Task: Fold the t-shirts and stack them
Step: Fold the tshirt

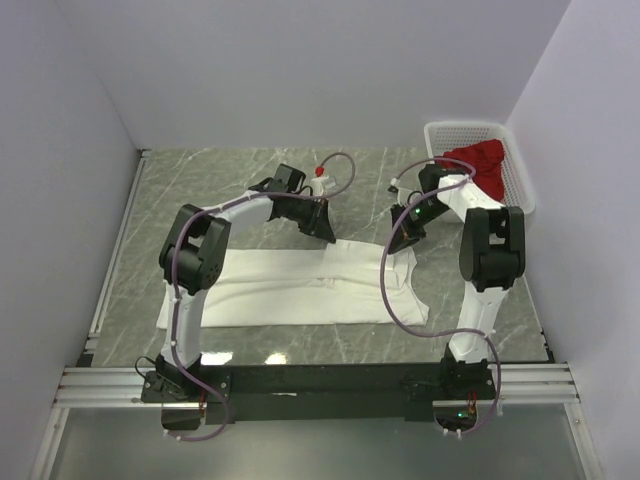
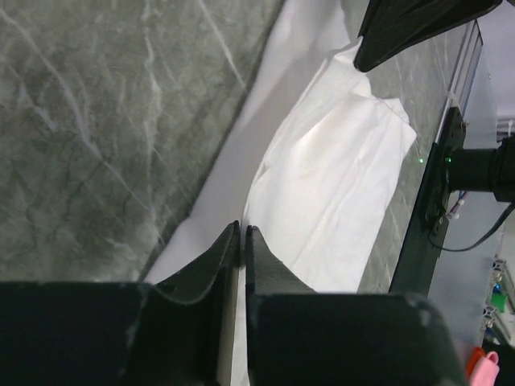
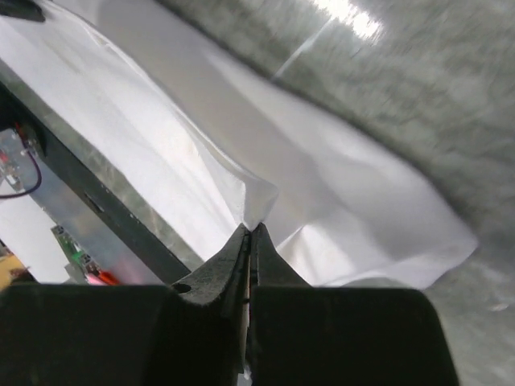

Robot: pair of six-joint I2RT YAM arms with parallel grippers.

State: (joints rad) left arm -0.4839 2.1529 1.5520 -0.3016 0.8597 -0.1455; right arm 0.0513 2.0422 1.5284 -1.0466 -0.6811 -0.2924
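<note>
From above, the white t-shirt [image 1: 290, 285] lies spread on the table [image 1: 230, 180], with the red t-shirt [image 1: 478, 160] heaped in the basket [image 1: 520, 178] at two o'clock; the left wrist view shows the left gripper [image 2: 241, 239] clenched on the white shirt's edge, and the right wrist view shows the right gripper [image 3: 249, 239] pinching a raised fold of it.

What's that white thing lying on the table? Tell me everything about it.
It is a plain white t-shirt of soft, creased cloth, spread sideways across the grey marbled table in front of both arms. It lies mostly flat. The left arm's fingers and the right arm's fingers each pinch its far edge, shut tight on the cloth.
</note>
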